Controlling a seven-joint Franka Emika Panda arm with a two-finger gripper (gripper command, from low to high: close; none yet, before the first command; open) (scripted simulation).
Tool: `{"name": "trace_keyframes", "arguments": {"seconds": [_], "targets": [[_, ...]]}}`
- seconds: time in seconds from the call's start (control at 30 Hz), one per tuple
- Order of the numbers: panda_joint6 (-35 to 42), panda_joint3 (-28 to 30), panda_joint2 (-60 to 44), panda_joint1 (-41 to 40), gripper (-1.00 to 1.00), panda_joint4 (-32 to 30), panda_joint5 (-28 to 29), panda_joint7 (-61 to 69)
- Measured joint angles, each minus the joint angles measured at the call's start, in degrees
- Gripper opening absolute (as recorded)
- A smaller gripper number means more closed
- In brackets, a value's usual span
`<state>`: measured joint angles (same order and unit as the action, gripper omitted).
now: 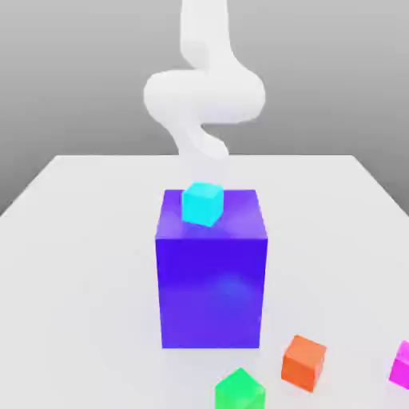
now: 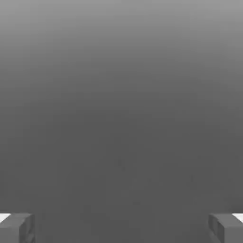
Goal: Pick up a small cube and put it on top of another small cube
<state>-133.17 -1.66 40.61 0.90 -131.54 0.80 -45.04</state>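
Observation:
Three small cubes lie on the white table near its front edge: a green one (image 1: 240,391), an orange one (image 1: 304,361) and a magenta one (image 1: 402,366) at the exterior view's right edge. A cyan small cube (image 1: 201,203) rests on top of a tall blue block (image 1: 211,279). The white arm (image 1: 204,96) rises behind that block and runs out of the top of the exterior view. In the hand view my gripper (image 2: 121,228) is open, its two grey fingertips (image 2: 16,228) wide apart with nothing between them, facing plain grey background.
The tall blue block stands in the middle of the table, between the arm and the three front cubes. White tabletop (image 1: 72,264) stretches to either side of it.

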Motion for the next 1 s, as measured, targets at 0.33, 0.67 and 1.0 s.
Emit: {"name": "trace_keyframes", "arguments": {"seconds": [0.33,0.67,1.0], "targets": [[-5.6,-6.9,-21.1,3.7,0.0,1.0,3.9,2.7],[-11.0,-12.4,-41.9,9.9,0.0,2.0,9.2,4.3],[-16.8,-15.6,-62.6,16.0,0.0,3.0,13.2,6.7]]}}
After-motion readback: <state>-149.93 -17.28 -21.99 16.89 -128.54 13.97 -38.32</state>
